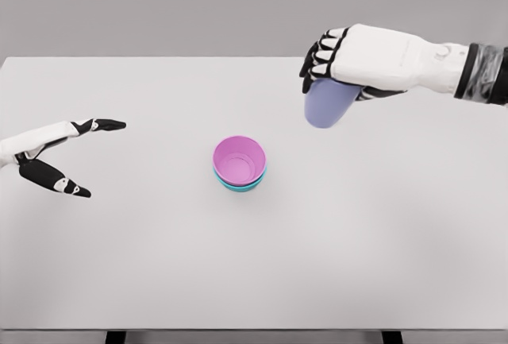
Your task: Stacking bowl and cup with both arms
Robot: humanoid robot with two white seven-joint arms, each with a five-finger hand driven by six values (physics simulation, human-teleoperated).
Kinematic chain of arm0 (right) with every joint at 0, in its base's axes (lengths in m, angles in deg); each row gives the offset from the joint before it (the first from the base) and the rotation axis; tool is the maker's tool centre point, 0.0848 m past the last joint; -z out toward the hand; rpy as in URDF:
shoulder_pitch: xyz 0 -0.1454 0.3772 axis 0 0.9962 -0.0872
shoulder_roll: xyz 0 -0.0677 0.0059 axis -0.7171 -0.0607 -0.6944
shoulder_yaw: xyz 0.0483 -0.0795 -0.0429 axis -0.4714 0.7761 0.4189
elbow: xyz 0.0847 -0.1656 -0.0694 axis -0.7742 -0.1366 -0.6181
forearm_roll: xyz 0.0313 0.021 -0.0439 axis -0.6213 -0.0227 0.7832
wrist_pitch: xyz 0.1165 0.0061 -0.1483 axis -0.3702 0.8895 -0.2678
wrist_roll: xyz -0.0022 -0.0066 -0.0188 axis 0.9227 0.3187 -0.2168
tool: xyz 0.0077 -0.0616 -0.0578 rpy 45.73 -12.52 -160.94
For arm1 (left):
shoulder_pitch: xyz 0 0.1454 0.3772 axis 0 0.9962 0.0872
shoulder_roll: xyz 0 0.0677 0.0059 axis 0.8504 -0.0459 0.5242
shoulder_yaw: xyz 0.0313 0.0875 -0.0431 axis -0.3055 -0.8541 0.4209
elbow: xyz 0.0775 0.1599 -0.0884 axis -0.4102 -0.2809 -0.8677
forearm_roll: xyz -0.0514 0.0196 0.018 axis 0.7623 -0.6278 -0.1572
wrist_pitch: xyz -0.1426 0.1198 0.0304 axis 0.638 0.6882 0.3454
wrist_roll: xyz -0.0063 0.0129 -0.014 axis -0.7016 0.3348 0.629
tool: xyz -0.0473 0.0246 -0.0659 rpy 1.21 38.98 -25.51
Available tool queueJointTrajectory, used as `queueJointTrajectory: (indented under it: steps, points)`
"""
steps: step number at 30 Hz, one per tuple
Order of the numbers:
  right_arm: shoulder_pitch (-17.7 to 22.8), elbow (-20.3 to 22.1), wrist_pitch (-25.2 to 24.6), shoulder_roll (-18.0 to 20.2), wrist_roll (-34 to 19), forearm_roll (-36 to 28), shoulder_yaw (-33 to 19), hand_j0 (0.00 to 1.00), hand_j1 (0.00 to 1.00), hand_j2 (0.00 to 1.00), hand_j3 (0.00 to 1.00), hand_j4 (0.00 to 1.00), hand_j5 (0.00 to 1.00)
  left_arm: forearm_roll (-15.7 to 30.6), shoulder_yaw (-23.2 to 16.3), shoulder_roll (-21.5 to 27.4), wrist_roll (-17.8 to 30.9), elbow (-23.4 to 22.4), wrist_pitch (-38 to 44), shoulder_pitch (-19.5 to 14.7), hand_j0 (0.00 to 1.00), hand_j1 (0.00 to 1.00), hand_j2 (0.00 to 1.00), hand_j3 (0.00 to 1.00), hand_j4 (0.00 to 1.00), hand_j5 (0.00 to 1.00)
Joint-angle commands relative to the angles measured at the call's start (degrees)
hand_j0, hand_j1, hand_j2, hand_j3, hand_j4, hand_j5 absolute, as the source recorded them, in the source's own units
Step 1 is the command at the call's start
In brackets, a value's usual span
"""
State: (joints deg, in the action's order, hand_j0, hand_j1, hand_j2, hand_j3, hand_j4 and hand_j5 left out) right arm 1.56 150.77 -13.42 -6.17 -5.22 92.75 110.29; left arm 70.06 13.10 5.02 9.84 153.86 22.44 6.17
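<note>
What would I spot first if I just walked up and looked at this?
Probably the right hand at the upper right, holding a lavender cup in the air above the table. Next, the pink cup in the middle, sitting inside a teal one. At the far left, the left hand waits with its fingers spread, holding nothing.
</note>
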Motion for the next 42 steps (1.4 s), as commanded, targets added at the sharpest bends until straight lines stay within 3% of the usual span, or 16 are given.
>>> queueJointTrajectory:
  steps: [1, 15, 30, 33, 42]
  points:
    - [0.00, 2.05, -0.20, -1.46, 0.03, -0.43, 1.12, 0.61, 0.61, 0.61, 0.61, 0.61, 0.61, 0.47, 0.05, 0.07, -0.01, 0.03, 0.12, 0.00, 1.00, 1.00, 1.00, 1.00, 1.00, 1.00]
    - [-2.73, 2.49, -0.20, -8.58, 0.03, -0.43, 8.15, 0.61, 0.61, 0.61, 0.61, 0.61, 0.61, 0.47, 0.05, 0.07, -0.01, 0.12, 0.12, 0.00, 1.00, 1.00, 1.00, 1.00, 1.00, 1.00]
    - [-4.22, 2.49, -0.20, -9.19, 0.03, -1.84, 8.32, 0.62, 0.62, 0.62, 0.62, 0.62, 0.62, 0.47, -0.04, 0.07, -0.01, 0.03, 0.12, 0.00, 1.00, 1.00, 1.00, 1.00, 1.00, 1.00]
    - [-4.22, 2.40, -0.20, -10.86, 0.03, -1.75, 8.50, 0.62, 0.62, 0.62, 0.62, 0.62, 0.62, 0.47, -0.04, -0.02, -0.01, 0.03, 0.12, 0.00, 1.00, 1.00, 1.00, 1.00, 1.00, 1.00]
    - [-4.31, -4.28, -0.20, -12.88, 0.03, 0.80, 11.31, 0.62, 0.62, 0.62, 0.62, 0.62, 0.62, 0.47, -0.04, -0.02, -0.01, 0.03, 0.12, 0.00, 1.00, 1.00, 1.00, 1.00, 1.00, 1.00]
